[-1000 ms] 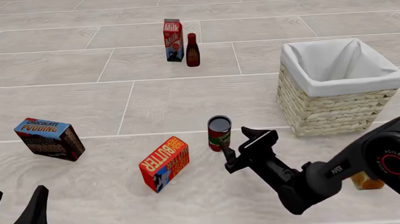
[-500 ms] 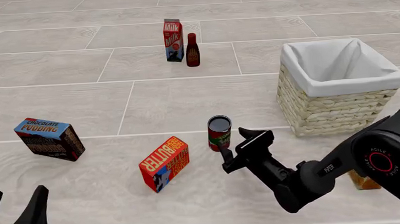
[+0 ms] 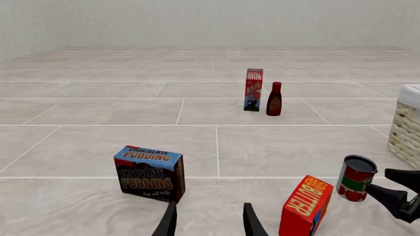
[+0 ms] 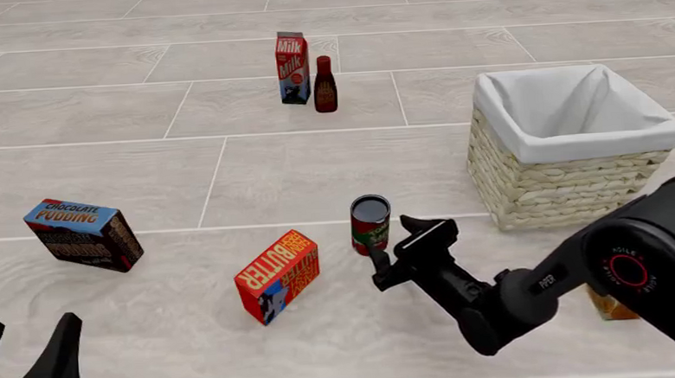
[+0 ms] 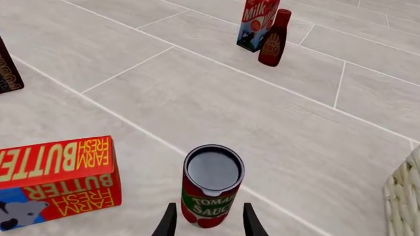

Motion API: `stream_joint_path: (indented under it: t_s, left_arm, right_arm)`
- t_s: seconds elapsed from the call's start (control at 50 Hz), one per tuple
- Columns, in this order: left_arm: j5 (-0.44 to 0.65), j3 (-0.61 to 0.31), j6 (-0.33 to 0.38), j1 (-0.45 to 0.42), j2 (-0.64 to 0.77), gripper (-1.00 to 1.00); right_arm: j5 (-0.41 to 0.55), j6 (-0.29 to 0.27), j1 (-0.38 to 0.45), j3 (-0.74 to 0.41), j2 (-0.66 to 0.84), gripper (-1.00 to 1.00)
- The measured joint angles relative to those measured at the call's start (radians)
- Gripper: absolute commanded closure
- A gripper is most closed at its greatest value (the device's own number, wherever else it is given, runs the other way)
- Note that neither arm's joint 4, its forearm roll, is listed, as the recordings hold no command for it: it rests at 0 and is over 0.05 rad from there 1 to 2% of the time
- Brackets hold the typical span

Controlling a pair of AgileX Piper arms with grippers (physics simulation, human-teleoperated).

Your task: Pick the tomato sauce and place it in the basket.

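The tomato sauce (image 4: 371, 224), a small can with a red-and-green label and dark top, stands upright on the floor-like table left of the basket (image 4: 559, 191). My right gripper (image 4: 396, 244) is open just in front and right of the can, its fingers pointing at it but apart from it. In the right wrist view the can (image 5: 211, 187) stands between and just beyond the open fingertips (image 5: 169, 222). My left gripper (image 4: 24, 340) is open and empty at the near left. The left wrist view shows the can (image 3: 355, 179) and the basket's edge (image 3: 406, 129).
A butter box (image 4: 279, 275) lies tilted just left of the can. A chocolate pudding box (image 4: 83, 234) sits at the left. A milk carton (image 4: 293, 67) and a dark red bottle (image 4: 324, 84) stand at the back. An orange item (image 4: 605, 306) is partly hidden behind my right arm.
My right gripper has crept a little left and forward towards the can. The can, the basket and the left arm have not moved.
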Motion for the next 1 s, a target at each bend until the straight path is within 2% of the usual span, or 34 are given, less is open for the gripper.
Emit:
stream_joint_path:
  t_s: [1.0]
  left_arm:
    - [0.000,0.000,0.000,0.000,0.000,-1.00]
  right_arm:
    - [0.030,0.013,-0.005,-0.048,0.025,-1.00]
